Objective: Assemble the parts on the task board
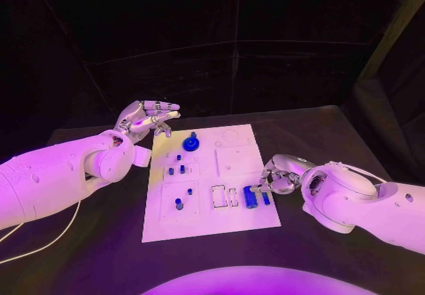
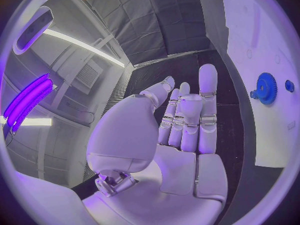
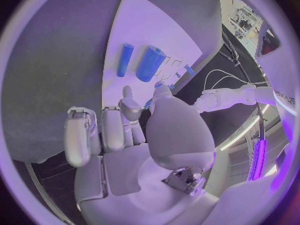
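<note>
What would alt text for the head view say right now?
The white task board lies mid-table with small blue parts on it, a blue gear near its far end. The left hand hovers empty and open off the far left corner; the right hand sits at the right edge beside two blue cylinders.

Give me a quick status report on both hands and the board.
Left hand open, raised off the board's far left corner. Right hand open beside two blue cylinders at the task board right edge. Blue gear untouched.
</note>
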You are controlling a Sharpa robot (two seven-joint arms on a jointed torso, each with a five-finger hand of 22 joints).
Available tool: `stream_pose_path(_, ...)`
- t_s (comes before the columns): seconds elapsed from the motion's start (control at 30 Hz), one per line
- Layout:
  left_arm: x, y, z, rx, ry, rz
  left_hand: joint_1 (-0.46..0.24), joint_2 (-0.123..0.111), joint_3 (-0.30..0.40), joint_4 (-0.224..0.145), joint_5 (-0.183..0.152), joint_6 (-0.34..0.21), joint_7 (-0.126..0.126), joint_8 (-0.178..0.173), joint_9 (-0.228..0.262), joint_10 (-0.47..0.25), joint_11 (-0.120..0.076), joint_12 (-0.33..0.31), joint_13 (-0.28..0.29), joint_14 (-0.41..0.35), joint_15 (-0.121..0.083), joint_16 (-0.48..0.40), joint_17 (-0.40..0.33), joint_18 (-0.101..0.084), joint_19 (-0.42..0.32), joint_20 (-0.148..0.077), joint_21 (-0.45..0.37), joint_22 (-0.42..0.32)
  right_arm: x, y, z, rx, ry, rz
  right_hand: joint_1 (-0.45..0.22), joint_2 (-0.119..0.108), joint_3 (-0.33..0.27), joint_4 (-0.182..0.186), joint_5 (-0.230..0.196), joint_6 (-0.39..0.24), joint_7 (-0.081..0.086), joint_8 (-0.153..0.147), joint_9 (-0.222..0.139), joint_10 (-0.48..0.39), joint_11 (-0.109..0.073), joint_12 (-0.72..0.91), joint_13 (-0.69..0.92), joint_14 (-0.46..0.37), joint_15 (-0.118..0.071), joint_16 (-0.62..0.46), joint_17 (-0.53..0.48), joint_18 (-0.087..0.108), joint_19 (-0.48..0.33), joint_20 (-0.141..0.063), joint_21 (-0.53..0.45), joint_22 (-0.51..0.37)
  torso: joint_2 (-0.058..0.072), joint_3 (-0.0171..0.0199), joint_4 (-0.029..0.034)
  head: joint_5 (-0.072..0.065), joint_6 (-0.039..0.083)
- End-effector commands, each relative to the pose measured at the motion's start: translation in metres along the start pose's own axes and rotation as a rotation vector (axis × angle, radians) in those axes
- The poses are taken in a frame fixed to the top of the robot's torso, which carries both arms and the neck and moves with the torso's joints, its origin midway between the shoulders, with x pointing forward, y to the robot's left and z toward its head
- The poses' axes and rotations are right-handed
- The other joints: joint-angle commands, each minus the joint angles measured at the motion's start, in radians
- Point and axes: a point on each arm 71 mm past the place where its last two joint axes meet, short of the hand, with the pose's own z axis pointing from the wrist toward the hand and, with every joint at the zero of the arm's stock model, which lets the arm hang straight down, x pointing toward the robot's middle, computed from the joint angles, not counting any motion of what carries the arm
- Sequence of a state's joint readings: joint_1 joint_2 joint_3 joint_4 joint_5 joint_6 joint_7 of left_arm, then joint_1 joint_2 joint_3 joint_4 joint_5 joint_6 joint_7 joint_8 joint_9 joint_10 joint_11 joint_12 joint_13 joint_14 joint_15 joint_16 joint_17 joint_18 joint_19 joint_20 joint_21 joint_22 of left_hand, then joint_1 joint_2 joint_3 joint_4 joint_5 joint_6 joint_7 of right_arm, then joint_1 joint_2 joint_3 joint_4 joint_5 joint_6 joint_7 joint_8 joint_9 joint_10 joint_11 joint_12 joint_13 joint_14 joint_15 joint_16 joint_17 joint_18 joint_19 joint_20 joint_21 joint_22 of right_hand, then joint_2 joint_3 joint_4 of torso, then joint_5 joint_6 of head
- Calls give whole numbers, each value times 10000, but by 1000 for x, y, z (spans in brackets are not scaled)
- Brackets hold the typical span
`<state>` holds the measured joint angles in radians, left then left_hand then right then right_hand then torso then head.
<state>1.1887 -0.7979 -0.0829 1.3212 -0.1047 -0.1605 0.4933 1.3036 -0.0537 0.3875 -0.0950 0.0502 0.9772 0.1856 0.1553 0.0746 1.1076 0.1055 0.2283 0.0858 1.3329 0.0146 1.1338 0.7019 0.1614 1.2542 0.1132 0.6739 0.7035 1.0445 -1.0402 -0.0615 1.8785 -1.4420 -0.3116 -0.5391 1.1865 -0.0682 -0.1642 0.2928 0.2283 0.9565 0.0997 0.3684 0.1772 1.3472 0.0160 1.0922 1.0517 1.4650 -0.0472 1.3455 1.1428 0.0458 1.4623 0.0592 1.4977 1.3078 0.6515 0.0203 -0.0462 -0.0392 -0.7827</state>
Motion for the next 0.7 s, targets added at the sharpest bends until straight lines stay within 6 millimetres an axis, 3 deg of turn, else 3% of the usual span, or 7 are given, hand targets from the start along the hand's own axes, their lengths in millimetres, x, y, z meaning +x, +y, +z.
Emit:
stream_pose_path(0.03, 1, -2, 0, 88, 58, -72, 3, 68, -51, 15, -5, -59, -4, 31, -9, -41, 5, 42, 9, -75, 12, -15, -9, 206, -59, -2, -69, -11, 4, 3, 2, 64, 50, -663, -126, 8, -77, -3, 35, -68, -20, 97, 23, 38, 19, 71, 60, 383, -40, 69, 35, -176, 304, 26, 50, 1633, 11, -11, 4, 27, -26)
stream_pose_path(0.7, 0, -1, -1, 74, 75, -80, 3, 68, -51, 15, -5, -59, -4, 31, -9, -41, 5, 42, 9, -75, 12, -15, -9, 206, -59, -2, -69, -11, 32, 14, 11, -66, 843, -1150, -169, 49, -127, -8, 87, -75, -51, 304, 136, 129, -5, 309, 398, 392, -55, 133, 145, -181, 317, 19, 64, 1657, 8, -15, 10, 105, -114)
